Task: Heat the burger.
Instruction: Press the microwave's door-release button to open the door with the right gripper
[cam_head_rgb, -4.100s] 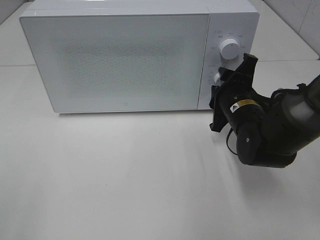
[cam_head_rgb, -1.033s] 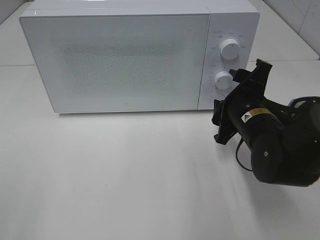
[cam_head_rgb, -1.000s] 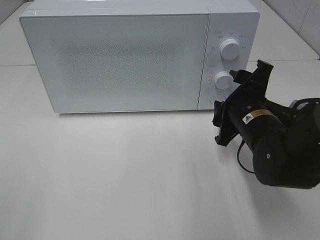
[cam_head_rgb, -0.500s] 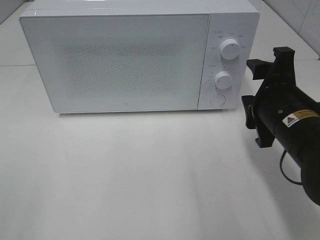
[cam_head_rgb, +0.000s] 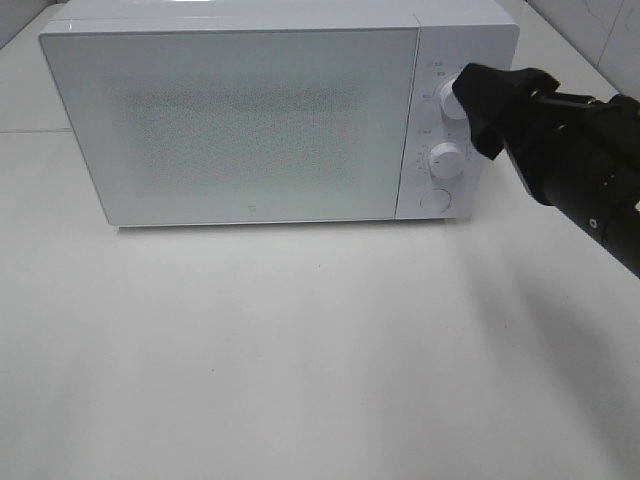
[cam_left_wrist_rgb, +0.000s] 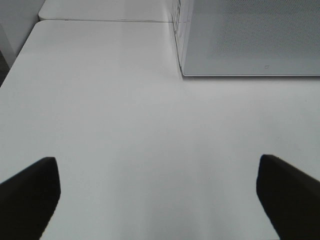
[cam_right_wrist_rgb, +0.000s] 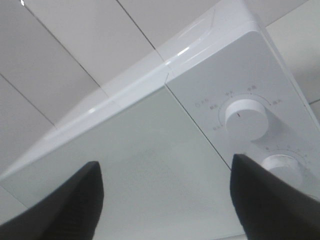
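- I am looking at a white microwave (cam_head_rgb: 250, 110) that is sitting toward 12 o'clock on the white table (cam_head_rgb: 300, 350) in the high view, with its front facing 6 o'clock.
- Its door (cam_head_rgb: 235, 125) is sitting shut, and the dotted window is showing me nothing of the inside.
- The control panel is running down the 3 o'clock side of the front. It is carrying an upper dial (cam_head_rgb: 450, 100), a lower dial (cam_head_rgb: 447, 160) just toward 6 o'clock of it, and a round button (cam_head_rgb: 434, 200) beyond that.
- The black right arm (cam_head_rgb: 580, 170) is reaching in from about 4 o'clock.
- The right gripper (cam_right_wrist_rgb: 165, 175) is hovering in front of the panel. In the high view its tip is overlapping the 3 o'clock edge of the upper dial.
- Through the right wrist camera I am seeing its two dark fingers (cam_right_wrist_rgb: 70, 200) standing well apart with nothing clamped between them, so I am reading it as open.
- The upper dial is showing beyond the tip of the right-hand finger. I cannot tell whether that finger is touching the dial.
- The left gripper (cam_left_wrist_rgb: 156, 160) is hanging over bare table with its fingers (cam_left_wrist_rgb: 30, 195) spread wide and holding nothing. A lower corner of the microwave is lying ahead of it, well apart.
- I am not finding the burger in any view. I cannot tell whether it is sitting behind the shut door.
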